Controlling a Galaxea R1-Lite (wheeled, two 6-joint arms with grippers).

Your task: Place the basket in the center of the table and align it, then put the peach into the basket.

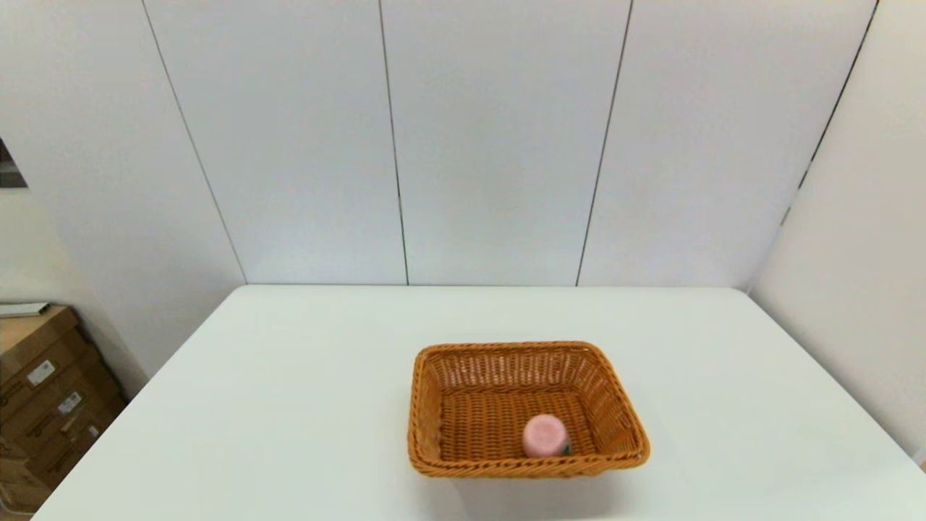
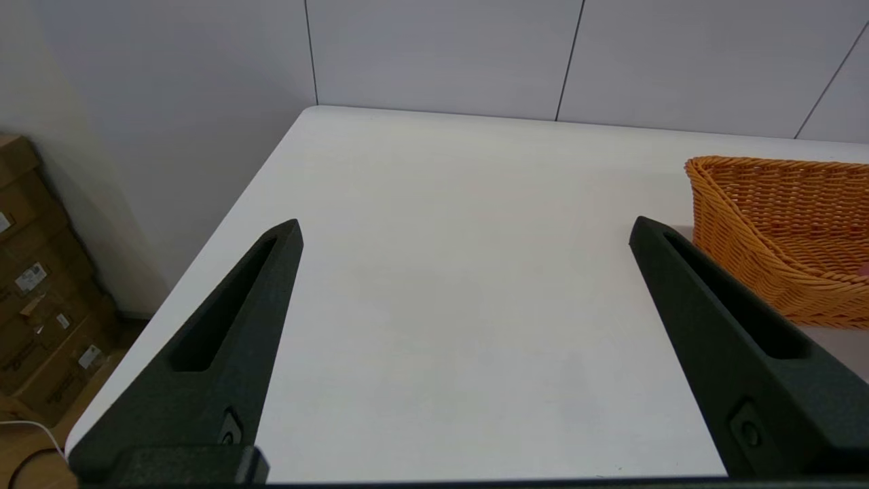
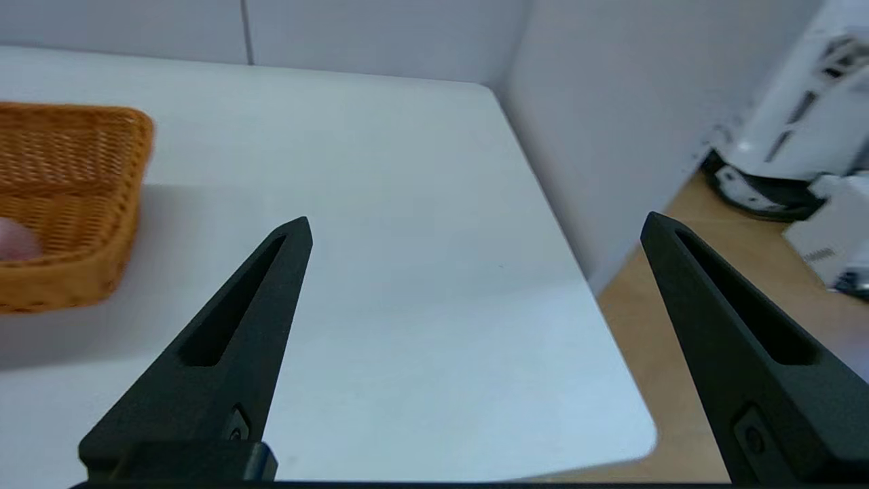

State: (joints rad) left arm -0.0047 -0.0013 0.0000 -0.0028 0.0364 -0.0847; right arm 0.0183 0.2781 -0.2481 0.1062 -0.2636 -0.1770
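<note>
- Sitting in the basket [image 1: 463, 405], the peach [image 1: 544, 435] lies inward of both grippers.
- Left gripper [image 2: 465, 231]: spread wide, empty, basket on its inner side.
- Right gripper [image 3: 475, 227]: spread wide, empty, roughly as near.

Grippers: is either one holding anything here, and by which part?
Nothing is held. The left gripper and right gripper are both open and empty above the table; the peach lies in the basket.

Lab: white panel walls [image 1: 492, 145], stacked cartons [image 1: 43, 391].
</note>
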